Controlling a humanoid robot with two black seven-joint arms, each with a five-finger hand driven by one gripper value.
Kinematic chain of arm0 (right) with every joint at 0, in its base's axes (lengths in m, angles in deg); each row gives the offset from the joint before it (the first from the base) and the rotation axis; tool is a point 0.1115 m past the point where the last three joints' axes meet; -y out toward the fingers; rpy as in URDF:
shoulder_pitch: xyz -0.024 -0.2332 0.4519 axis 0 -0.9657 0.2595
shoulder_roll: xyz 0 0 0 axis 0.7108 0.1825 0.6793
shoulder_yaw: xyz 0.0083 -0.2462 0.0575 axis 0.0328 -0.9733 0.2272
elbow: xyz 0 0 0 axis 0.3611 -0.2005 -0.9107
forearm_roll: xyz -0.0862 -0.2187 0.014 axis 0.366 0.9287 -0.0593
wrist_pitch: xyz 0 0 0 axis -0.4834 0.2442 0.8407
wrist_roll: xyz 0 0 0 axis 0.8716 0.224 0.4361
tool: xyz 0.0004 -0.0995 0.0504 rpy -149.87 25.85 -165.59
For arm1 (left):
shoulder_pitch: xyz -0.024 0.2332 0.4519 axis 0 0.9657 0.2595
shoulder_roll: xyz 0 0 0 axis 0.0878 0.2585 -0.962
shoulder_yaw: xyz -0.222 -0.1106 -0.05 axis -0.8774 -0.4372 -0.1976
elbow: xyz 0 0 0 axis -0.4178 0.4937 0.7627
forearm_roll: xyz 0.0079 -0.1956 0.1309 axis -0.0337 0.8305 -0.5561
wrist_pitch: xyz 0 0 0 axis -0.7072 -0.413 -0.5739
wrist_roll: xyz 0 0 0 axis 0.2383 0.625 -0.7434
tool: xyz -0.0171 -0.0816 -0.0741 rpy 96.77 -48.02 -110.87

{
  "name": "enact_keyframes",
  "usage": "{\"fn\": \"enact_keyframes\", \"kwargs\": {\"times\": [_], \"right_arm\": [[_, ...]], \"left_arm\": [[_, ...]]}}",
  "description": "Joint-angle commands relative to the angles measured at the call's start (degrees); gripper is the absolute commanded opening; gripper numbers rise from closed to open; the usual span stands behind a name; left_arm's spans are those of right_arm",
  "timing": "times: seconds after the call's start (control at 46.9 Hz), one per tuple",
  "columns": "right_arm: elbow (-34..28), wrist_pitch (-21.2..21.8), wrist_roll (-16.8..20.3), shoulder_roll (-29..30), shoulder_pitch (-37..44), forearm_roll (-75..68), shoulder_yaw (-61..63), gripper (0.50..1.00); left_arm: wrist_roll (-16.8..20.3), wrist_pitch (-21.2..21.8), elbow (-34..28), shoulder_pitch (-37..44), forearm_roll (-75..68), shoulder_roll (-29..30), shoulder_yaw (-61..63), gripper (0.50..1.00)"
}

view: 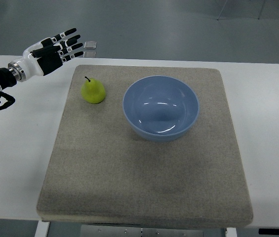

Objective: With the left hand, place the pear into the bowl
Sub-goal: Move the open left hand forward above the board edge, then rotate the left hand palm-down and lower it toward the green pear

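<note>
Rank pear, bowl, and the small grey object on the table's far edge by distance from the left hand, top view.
From the left hand:
1. Grey object, just right of the fingertips.
2. Pear, on the mat's left.
3. Bowl, mid-mat, right of the pear.

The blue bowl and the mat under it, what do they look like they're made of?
Blue bowl: glossy plastic or glazed ceramic, judging by the sharp light reflections inside; the picture can't say which. Mat: grey-beige felt or woven fabric, matte, with a speckled, fuzzy texture and soft edges.

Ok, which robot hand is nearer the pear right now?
Left. The left robot hand hovers open up and to the left of the pear, off the mat's corner, not touching it. The right robot hand is out of view.
</note>
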Motion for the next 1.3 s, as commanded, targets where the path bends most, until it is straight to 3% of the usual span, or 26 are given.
{"fn": "enact_keyframes", "kwargs": {"times": [0.0, 0.427, 0.64, 0.918, 1.131, 1.28], "right_arm": [[0.0, 0.0, 0.0, 0.0, 0.0, 0.0, 0.0, 0.924], [0.0, 0.0, 0.0, 0.0, 0.0, 0.0, 0.0, 0.924], [0.0, 0.0, 0.0, 0.0, 0.0, 0.0, 0.0, 0.924], [0.0, 0.0, 0.0, 0.0, 0.0, 0.0, 0.0, 0.924], [0.0, 0.0, 0.0, 0.0, 0.0, 0.0, 0.0, 0.924], [0.0, 0.0, 0.0, 0.0, 0.0, 0.0, 0.0, 0.924]], "left_arm": [[0.0, 0.0, 0.0, 0.0, -0.1, 0.1, 0.1, 0.994], [0.7, 0.1, -1.1, 0.1, -0.1, 0.3, 0.7, 0.994], [3.9, -0.2, -1.1, -0.1, -2.5, 1.8, 1.2, 0.99], [8.9, -1.1, 0.7, -0.9, -27.0, 6.5, 1.1, 0.984], [15.8, -1.1, 10.0, -3.0, -47.4, 14.9, 1.1, 0.99], [16.2, -1.1, 14.8, -3.9, -56.7, 16.1, 1.2, 0.992]]}}
